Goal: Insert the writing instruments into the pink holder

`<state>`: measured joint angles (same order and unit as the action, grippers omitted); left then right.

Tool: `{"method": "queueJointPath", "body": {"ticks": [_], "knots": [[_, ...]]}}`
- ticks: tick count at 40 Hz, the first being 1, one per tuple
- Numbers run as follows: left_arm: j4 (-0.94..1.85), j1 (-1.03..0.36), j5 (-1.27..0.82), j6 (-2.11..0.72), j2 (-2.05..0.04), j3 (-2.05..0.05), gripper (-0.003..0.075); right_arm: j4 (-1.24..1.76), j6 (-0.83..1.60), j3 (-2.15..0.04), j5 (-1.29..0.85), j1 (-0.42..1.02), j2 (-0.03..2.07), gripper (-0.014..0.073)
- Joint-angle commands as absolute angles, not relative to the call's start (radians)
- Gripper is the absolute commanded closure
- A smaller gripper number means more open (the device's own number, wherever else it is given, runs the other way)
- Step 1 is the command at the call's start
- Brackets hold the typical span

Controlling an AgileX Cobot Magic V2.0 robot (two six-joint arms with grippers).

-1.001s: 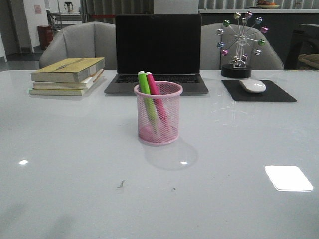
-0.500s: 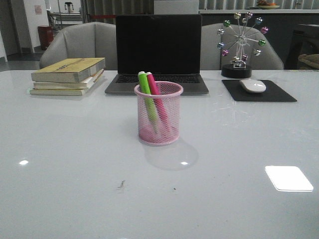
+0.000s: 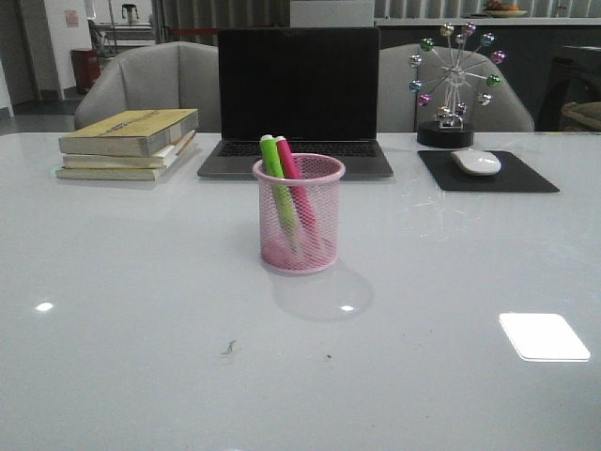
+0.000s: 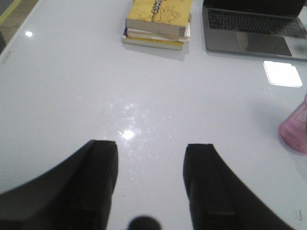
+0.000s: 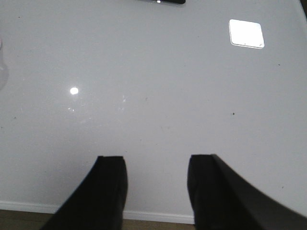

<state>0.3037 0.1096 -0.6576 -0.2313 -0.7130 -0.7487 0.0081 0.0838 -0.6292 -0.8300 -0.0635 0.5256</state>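
Note:
The pink mesh holder (image 3: pixel 299 216) stands upright at the table's middle, in front of the laptop. Inside it lean the green marker (image 3: pixel 274 171) and the magenta marker (image 3: pixel 289 164), their tops sticking out above the rim. Neither arm shows in the front view. My left gripper (image 4: pixel 149 158) is open over bare table, with an edge of the holder (image 4: pixel 296 129) far off to one side. My right gripper (image 5: pixel 156 170) is open too, over bare table near its front edge, with nothing between its fingers.
A laptop (image 3: pixel 297 99) stands behind the holder. A stack of books (image 3: pixel 129 143) lies at the back left, also seen in the left wrist view as books (image 4: pixel 158 21). A mouse (image 3: pixel 476 162) on a black pad and a ferris-wheel ornament (image 3: pixel 454 80) sit at the back right.

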Motion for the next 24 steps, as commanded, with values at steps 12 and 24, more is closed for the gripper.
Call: {"method": "queueJointPath", "body": {"ticks": [12,24], "knots": [[0.274,-0.003,-0.382,-0.25,-0.694,-0.74,0.0345,0.0,0.085,-0.657,-0.782,-0.07,0.527,0.0179],[0.269,-0.003,-0.448,-0.25,-0.694,-0.74,0.0345,0.0,0.085,-0.657,-0.78,-0.07,0.527,0.034]]}}
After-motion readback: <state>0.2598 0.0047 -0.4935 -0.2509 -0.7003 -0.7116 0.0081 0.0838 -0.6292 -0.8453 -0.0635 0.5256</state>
